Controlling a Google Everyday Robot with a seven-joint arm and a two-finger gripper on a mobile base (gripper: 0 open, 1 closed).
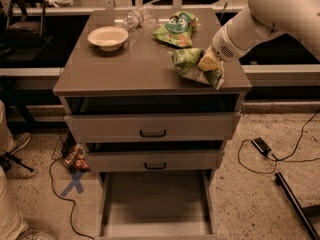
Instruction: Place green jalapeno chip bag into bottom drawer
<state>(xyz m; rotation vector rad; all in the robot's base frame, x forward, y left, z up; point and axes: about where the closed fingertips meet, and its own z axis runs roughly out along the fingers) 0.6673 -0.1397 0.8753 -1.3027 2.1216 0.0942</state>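
Camera view: gripper [209, 64] fingers closed on green jalapeno chip bag [187, 63] over cabinet [130, 71]

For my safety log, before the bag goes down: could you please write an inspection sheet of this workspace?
Surface: cabinet top, grey-brown and flat.
Job's things: chip bag at the top's right front corner, held; bottom drawer pulled out, nothing seen inside.
Clutter: bowl, lying bottle and logo bag, all towards the back of the top.
Gripper: gripper shut on the chip bag, above the right front corner.
Cables: left cable on the floor; right cable on the floor, with a black adapter.
Surroundings: blue X mark and snack pack on the floor, left of the cabinet.
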